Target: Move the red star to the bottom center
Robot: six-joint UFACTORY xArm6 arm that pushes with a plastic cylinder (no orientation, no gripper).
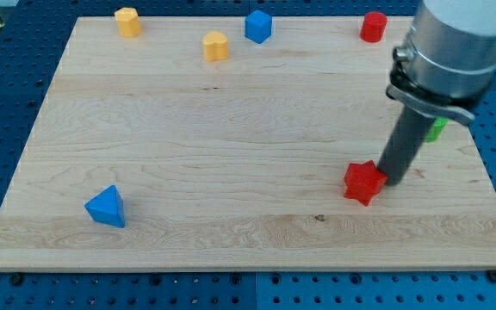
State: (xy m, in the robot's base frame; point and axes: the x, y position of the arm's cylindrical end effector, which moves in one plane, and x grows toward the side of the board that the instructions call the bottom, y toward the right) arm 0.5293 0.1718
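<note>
The red star lies on the wooden board at the lower right of the view. My tip stands right beside the star's right edge, touching or nearly touching it. The dark rod rises from there to the grey arm body at the view's top right.
A blue triangle block lies at the lower left. Along the top edge are a yellow block, a yellow heart-like block, a blue block and a red cylinder. A green block is partly hidden behind the rod.
</note>
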